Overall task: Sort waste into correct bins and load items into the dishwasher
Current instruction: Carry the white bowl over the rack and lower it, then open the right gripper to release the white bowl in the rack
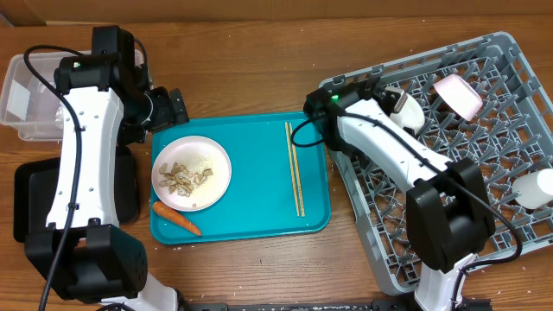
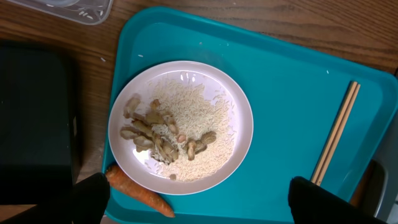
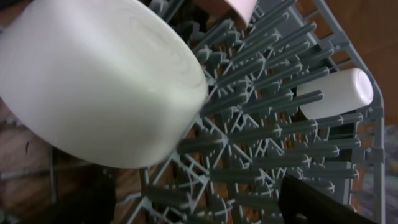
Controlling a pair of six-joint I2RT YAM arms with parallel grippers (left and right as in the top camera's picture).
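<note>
The wooden table (image 1: 259,52) is carrying four things directly. A teal tray (image 1: 259,173) is lying flat just below the left gripper (image 1: 175,107), stretching from it toward the right gripper (image 1: 399,102). A clear tub (image 1: 22,86) is sitting on the left gripper's outer side, well apart from the right one. A black tray (image 1: 30,199) is resting near the left gripper, a narrow strip of bare wood separating it from the teal tray. A grey dish rack (image 1: 492,155) is standing under the right gripper; whether it is touching the teal tray is unclear. A few white specks (image 2: 102,60) are lying on the wood near the left gripper.
</note>
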